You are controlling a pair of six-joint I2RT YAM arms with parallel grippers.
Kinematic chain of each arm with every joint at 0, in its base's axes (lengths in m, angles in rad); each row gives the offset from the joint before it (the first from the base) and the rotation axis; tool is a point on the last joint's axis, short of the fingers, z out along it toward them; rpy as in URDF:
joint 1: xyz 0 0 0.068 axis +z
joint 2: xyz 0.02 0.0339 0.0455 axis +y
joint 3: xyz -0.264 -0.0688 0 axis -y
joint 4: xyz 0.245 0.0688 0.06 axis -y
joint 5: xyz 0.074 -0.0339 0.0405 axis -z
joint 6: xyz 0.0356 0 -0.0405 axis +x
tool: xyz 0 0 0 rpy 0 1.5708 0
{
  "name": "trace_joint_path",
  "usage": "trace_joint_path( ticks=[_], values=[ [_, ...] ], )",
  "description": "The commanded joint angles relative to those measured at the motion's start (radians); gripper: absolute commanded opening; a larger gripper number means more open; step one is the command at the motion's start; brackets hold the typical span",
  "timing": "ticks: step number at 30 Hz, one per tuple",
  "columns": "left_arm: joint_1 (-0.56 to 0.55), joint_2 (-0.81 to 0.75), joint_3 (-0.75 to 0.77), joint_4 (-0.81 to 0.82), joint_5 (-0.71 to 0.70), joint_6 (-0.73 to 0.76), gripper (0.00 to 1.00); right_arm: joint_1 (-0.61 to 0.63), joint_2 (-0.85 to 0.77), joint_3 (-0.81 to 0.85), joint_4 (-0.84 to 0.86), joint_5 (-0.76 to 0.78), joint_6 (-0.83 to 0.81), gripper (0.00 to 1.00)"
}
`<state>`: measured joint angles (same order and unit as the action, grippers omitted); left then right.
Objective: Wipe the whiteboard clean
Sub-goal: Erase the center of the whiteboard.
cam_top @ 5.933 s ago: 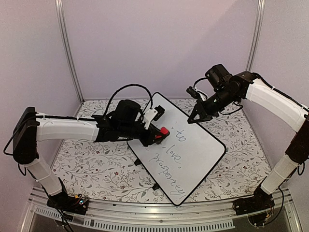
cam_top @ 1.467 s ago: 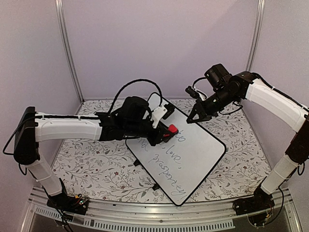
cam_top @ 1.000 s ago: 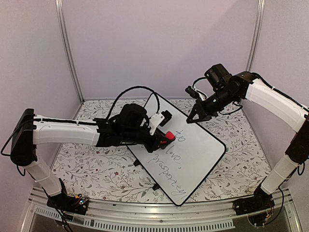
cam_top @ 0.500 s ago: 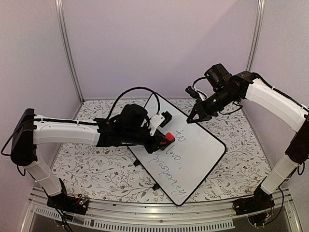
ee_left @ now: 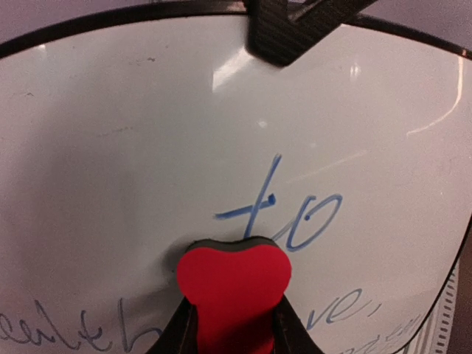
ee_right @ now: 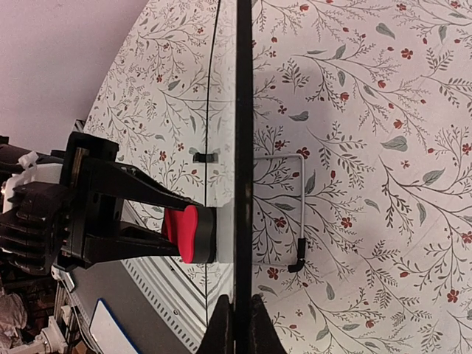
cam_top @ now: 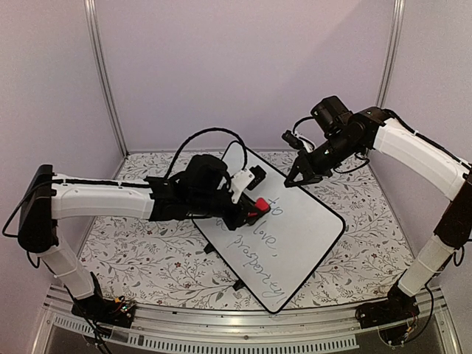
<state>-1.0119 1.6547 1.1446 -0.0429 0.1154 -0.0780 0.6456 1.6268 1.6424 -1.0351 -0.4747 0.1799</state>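
Left gripper [cam_top: 254, 209] outstretched, eraser [cam_top: 261, 204] against whiteboard [cam_top: 304, 230]

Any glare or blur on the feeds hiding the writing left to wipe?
Left wrist: glare streaks on the whiteboard near the top and right rim, none across the "to"; fisheye bows the rim; the red eraser blocks the lower middle. Right wrist: board edge-on, writing unseen. Top external: even light, writing small but legible.

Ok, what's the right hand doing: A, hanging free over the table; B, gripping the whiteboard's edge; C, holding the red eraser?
B: the right hand is closed on the whiteboard rim; the left hand holds the eraser.
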Motion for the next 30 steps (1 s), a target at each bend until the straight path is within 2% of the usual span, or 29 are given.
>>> trace_joint_path(
  ticks=[1, 30],
  values=[
    [-0.013, 0.049, 0.042, -0.003, -0.025, 0.015, 0.00, 0.049, 0.011, 0.041, 0.032, -0.077, -0.065, 0.00],
    [-0.013, 0.066, 0.107, -0.029, -0.008, 0.040, 0.00, 0.049, 0.038, 0.057, 0.032, -0.068, -0.062, 0.00]
  ],
)
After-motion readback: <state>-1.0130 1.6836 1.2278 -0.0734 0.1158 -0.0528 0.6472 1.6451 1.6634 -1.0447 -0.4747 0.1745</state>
